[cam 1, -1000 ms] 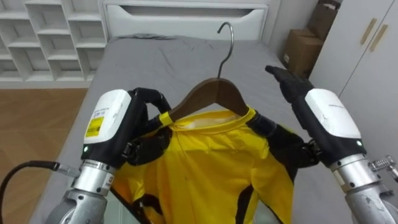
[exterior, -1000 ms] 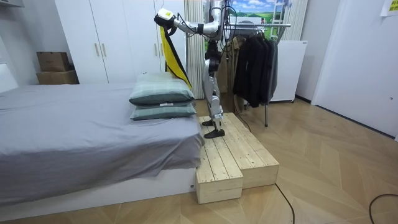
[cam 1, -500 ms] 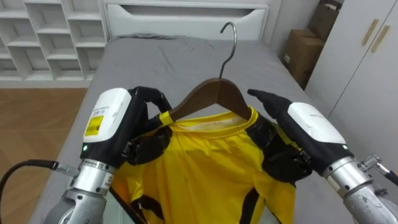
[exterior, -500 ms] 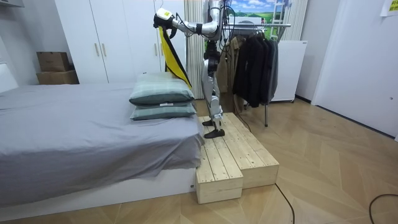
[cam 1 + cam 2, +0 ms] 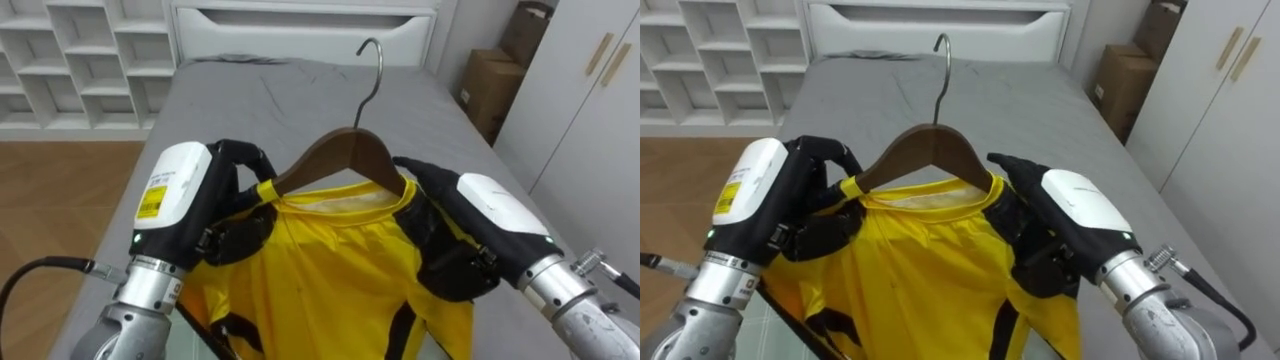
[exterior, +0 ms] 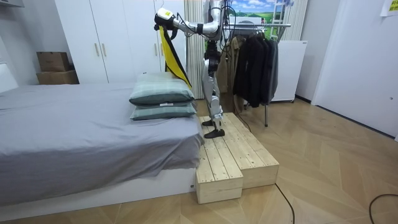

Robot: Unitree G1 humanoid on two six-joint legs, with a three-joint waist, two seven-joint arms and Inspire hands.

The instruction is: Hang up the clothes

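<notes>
Currently the yellow shirt [image 5: 330,270], of thin, smooth-looking fabric with black panels, sits on the wooden hanger [image 5: 345,150], held above the grey bed [image 5: 250,90]. The left hand [image 5: 215,205] is clenched round the hanger's left arm; the right hand [image 5: 455,235] rests open against the shirt's right shoulder. Risk: uneven lifting tilts the sloped, polished arms and the fabric slides off; the curved wire hook [image 5: 372,65] may swing.

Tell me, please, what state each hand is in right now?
Left hand: closed on the yellow shirt at the wooden hanger's left end.
Right hand: against the shirt's other shoulder; open, not gripping.
</notes>
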